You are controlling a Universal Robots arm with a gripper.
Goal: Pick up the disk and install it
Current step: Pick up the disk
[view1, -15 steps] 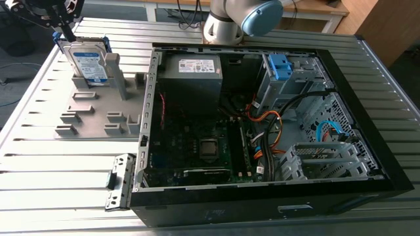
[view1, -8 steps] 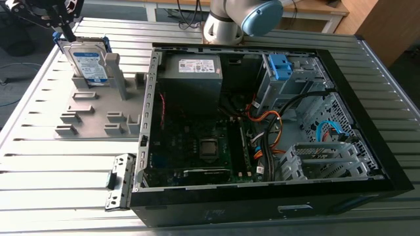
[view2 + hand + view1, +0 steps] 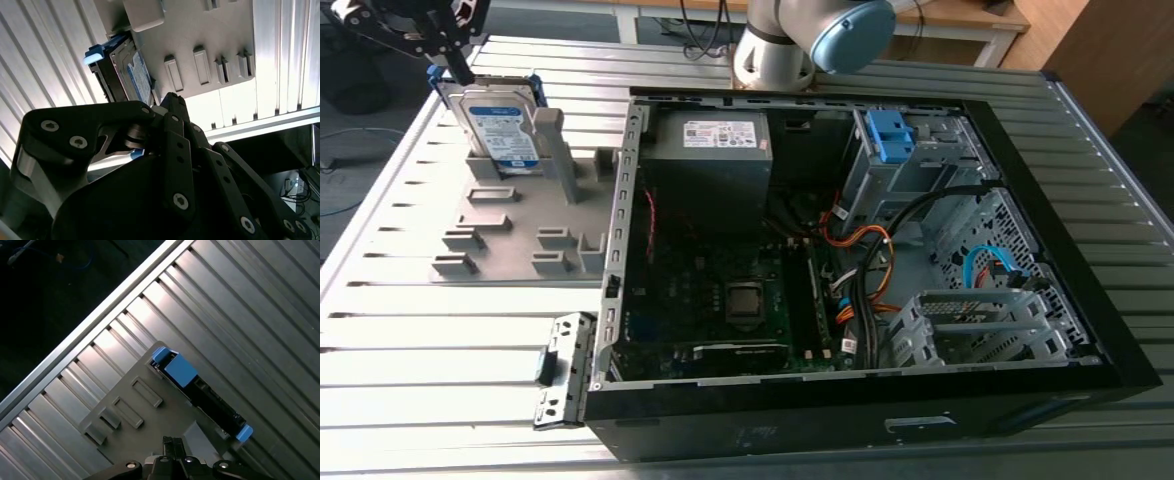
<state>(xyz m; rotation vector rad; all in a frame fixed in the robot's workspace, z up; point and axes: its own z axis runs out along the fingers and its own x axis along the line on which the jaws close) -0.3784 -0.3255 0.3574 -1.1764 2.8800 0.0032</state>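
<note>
A ribbed metal tabletop (image 3: 427,350) is brightly lit — behind it a wooden desk (image 3: 961,15) is seen, with floor (image 3: 354,160) alongside.

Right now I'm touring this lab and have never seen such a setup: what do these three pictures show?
The machine is a single robot arm on a ribbed metal table, ending in a black gripper, its hand. The exterior view comes from a camera off the arm, looking down on the table. Both wrist views come from cameras riding on the arm, so the gripper's black links sit in their foreground. On the table rest a grey holder tray and an open computer case. The disk, a hard drive with blue rails, stands upright in the tray. The gripper hangs close by the disk's top edge; whether it touches it, I cannot tell.
</note>
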